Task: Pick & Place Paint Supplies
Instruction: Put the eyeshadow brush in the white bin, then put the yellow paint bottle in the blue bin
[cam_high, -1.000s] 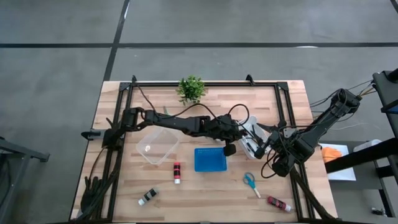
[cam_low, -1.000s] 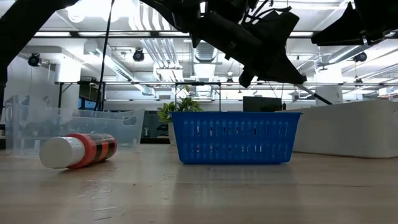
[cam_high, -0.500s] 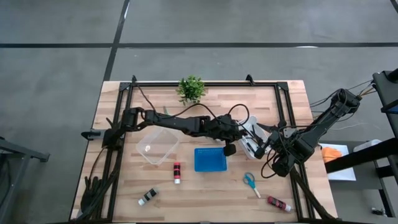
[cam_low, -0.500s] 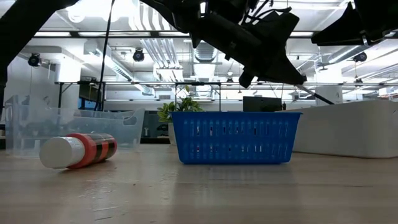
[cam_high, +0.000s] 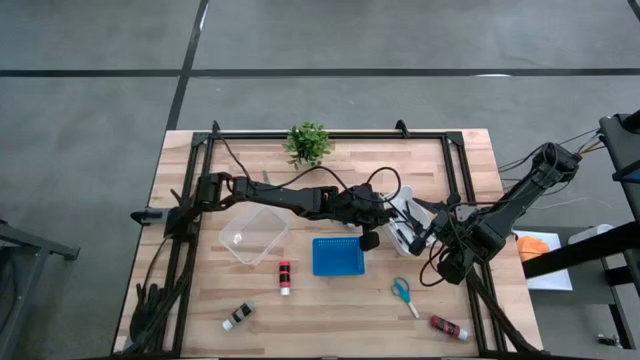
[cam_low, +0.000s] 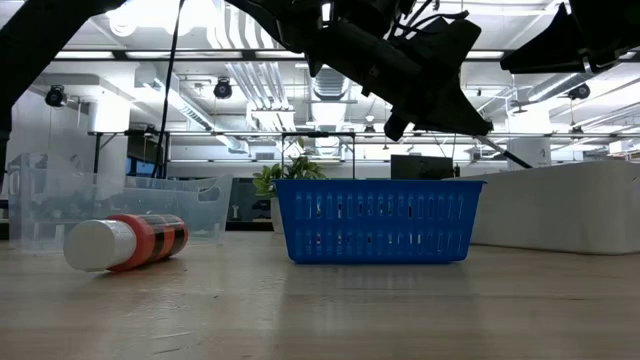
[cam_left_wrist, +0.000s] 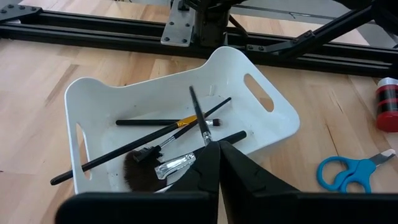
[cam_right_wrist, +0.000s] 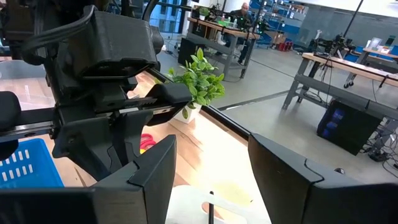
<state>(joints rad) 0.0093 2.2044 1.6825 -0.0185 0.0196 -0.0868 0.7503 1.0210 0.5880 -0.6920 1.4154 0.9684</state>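
My left gripper (cam_left_wrist: 217, 144) reaches across the table over the white bin (cam_high: 407, 230) and is shut on a thin dark brush (cam_left_wrist: 198, 112). Several other brushes (cam_left_wrist: 155, 149) lie in the bin (cam_left_wrist: 124, 93). My right gripper (cam_right_wrist: 211, 180) waits open and empty by the bin's right side (cam_high: 438, 233). On the table lie a red bottle (cam_high: 285, 277), a black-and-white bottle (cam_high: 238, 316), blue-handled scissors (cam_high: 403, 293) and another red bottle (cam_high: 448, 327). The blue basket (cam_high: 337, 256) stands at the middle. My left gripper pinches the brush by its near end (cam_left_wrist: 206, 137) between the two fingertips. The fingers slant down from the table's left, and the brush runs on ahead of them, roughly along them. In the low view the brush (cam_low: 508, 155) slants down toward the bin's rim; whether its far end touches anything cannot be told.
A clear tub (cam_high: 253, 235) stands left of the blue basket, and a small potted plant (cam_high: 308, 143) sits at the far edge. A black frame (cam_high: 330, 134) runs round the table. In the low view the red bottle (cam_low: 125, 242) lies on its side, left of the blue basket.
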